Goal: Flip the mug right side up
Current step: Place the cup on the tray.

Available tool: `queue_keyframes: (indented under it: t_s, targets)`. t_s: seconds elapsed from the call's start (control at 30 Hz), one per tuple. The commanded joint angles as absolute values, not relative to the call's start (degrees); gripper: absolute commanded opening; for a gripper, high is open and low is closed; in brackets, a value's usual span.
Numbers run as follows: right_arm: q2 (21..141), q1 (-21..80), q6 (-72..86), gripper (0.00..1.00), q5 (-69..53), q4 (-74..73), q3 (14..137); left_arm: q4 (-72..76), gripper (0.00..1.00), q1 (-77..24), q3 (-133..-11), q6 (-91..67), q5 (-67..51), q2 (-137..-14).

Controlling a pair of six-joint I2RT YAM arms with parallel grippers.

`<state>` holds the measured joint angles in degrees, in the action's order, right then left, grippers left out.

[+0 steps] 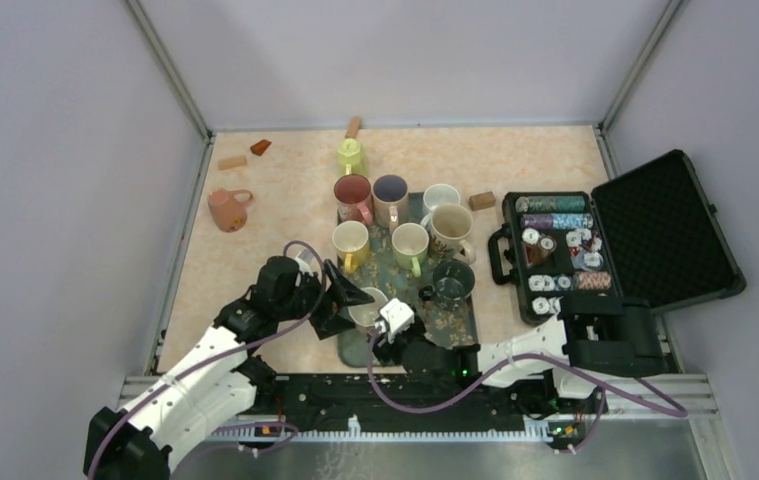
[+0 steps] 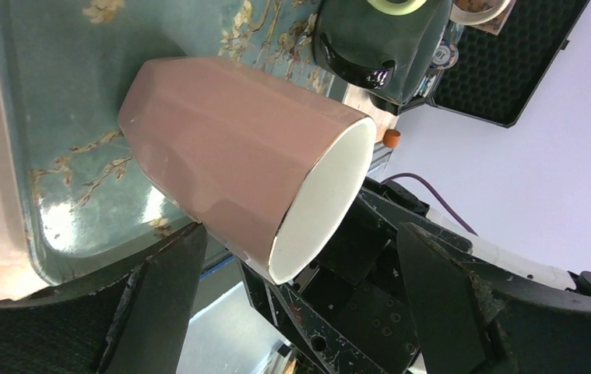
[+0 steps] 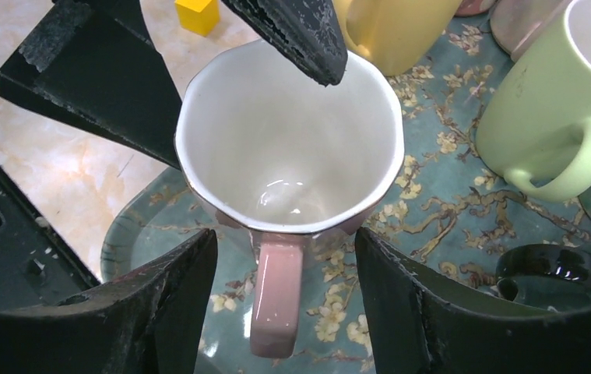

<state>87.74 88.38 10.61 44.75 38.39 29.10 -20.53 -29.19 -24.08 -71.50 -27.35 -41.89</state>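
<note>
The pink faceted ceramic mug (image 3: pixel 288 148) with a white inside stands mouth-up at the near left corner of the teal blossom-patterned tray (image 3: pixel 440 187). The left gripper (image 2: pixel 300 249) is spread wide at the mug's rim. The right gripper (image 3: pixel 284 253) is spread either side of the handle, gripping nothing.

We see pale lavender walls (image 1: pixel 385 55) meeting at metal corner rails (image 1: pixel 170 70) around a peach marbled surface (image 1: pixel 285 215), evenly lit.
</note>
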Motion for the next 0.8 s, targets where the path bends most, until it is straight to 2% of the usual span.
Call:
queue_keyframes:
  t_s: [0.0,0.4,0.77]
  targets:
    - [87.4,86.4,12.7,0.65,44.0,37.3,32.1,-11.7,0.98,-28.9,-23.5,-73.1,-27.9,-43.3]
    - [87.5,80.8,11.3,0.67,39.7,35.4,34.9,2.0,0.98,-29.0,-23.0,-72.3,-26.6,-51.2]
    - [89.4,77.9,9.4,0.68,38.2,36.3,36.7,5.3,0.98,-28.9,-27.3,-69.4,-25.2,-56.8]
